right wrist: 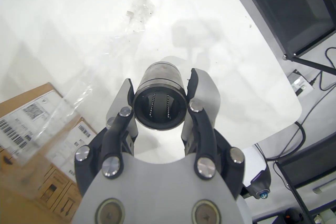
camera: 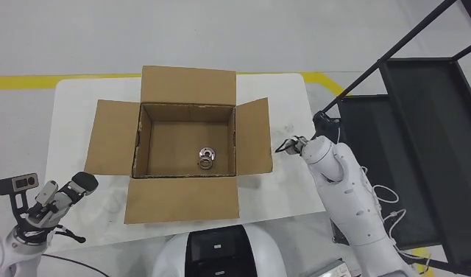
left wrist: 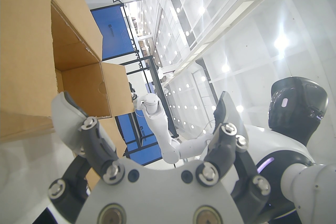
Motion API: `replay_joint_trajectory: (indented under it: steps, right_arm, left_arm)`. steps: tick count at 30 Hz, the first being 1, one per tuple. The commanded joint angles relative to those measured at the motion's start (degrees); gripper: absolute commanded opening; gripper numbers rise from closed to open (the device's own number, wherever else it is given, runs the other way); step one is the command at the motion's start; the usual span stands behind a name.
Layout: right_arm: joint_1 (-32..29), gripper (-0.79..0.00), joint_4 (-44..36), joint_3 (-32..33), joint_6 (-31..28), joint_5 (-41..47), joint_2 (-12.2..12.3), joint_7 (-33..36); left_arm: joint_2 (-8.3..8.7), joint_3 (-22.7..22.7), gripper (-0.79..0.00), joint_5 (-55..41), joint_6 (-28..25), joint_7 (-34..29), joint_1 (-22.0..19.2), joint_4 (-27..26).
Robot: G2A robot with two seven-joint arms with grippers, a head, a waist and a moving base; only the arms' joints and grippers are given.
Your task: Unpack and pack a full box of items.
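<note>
Packing seems under way: the box [camera: 188,85] holds one metal ring [camera: 206,158]. At its 3 o'clock the right gripper [right wrist: 161,81] clamps a linear bearing [right wrist: 160,104] above the table [camera: 294,93]. At 8 o'clock the left gripper [left wrist: 143,99] hangs spread and empty.

Top view straight down on table [camera: 73,100] and box [camera: 188,85], left wrist view low at 8 o'clock, tilted up past box, right wrist view close over table at 3 o'clock, all share box

The round metal piece [camera: 206,158] is indistinctly small.
</note>
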Motion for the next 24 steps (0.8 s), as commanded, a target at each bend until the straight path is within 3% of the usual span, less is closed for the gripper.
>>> replay_joint_trajectory:
  steps: [1,15,21,24]
  right_arm:
    - [-1.36,-0.785,-3.41,1.30,-0.82,0.40,0.16,-0.39]
    - [-7.34,-0.785,-28.86,8.24,-8.21,9.66,0.45,-2.33]
    - [-6.80,-0.785,-34.13,6.27,-13.50,16.89,0.20,-2.25]
    - [-5.76,-0.785,-33.11,3.42,-15.59,20.46,-0.05,-2.56]
  left_arm:
    - [0.00,0.00,0.000,0.00,0.00,0.00,0.00,0.00]
    - [0.00,0.00,0.000,0.00,0.00,0.00,0.00,0.00]
    - [0.00,0.00,0.000,0.00,0.00,0.00,0.00,0.00]
    - [0.00,0.00,0.000,0.00,0.00,0.00,0.00,0.00]
